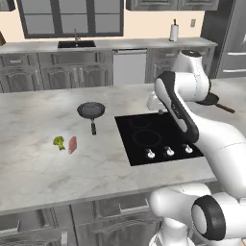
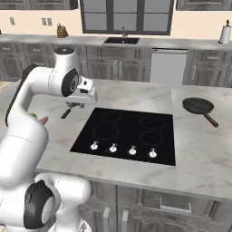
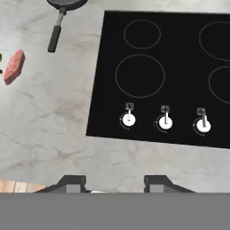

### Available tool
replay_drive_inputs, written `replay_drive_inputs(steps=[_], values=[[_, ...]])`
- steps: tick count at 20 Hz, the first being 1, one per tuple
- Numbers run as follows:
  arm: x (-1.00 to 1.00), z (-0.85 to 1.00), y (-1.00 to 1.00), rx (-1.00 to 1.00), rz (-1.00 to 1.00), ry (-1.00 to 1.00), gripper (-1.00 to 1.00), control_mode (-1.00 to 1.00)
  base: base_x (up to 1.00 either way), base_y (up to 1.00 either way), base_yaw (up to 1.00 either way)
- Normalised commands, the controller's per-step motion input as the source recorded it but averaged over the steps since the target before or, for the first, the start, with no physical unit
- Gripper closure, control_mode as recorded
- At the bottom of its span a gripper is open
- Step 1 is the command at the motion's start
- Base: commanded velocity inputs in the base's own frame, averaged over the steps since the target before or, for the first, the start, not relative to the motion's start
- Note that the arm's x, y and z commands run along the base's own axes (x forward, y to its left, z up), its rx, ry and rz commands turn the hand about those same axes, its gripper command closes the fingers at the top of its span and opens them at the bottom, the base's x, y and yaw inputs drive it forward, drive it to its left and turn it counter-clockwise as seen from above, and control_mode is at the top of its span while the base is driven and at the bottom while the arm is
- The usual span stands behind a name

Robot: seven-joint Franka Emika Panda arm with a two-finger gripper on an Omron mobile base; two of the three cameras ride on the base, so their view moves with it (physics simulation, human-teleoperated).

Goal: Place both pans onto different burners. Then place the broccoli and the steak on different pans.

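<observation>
— Status, item one?
— My gripper (image 3: 114, 183): jaws apart, empty, above the cooktop (image 3: 179, 94). Black-handled pan (image 1: 91, 111) on the counter (image 1: 38, 168), left of it.
— Next?
— I judge: reach left, grasp its handle.

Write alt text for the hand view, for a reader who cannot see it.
A black cooktop with faint ring burners and three white knobs along its front lies in a marble counter, seen from above. To its left lie a black-handled pan, partly cut off at the top edge, and a pinkish steak. Two dark fingers stand apart at the bottom, holding nothing.
</observation>
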Motion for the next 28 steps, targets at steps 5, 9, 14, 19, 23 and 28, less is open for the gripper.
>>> replay_drive_inputs(steps=[5,9,14,19,23,28], values=[[0.19,0.00,0.32,0.00,-0.01,-0.05,-1.00,-1.00,0.00,0.00,0.00],[0.52,-0.07,1.00,0.00,-0.04,-0.03,-1.00,-1.00,0.00,0.00,0.00],[0.61,-0.32,0.98,0.00,-0.09,0.06,-1.00,-1.00,0.00,0.00,0.00],[0.64,-0.31,0.64,0.00,-0.11,0.27,-1.00,-1.00,0.00,0.00,0.00],[0.76,-0.03,0.25,0.00,-0.03,0.25,-1.00,-1.00,0.00,0.00,0.00],[0.74,-0.34,0.18,-0.01,0.00,0.14,-1.00,-1.00,0.00,0.00,0.00]])
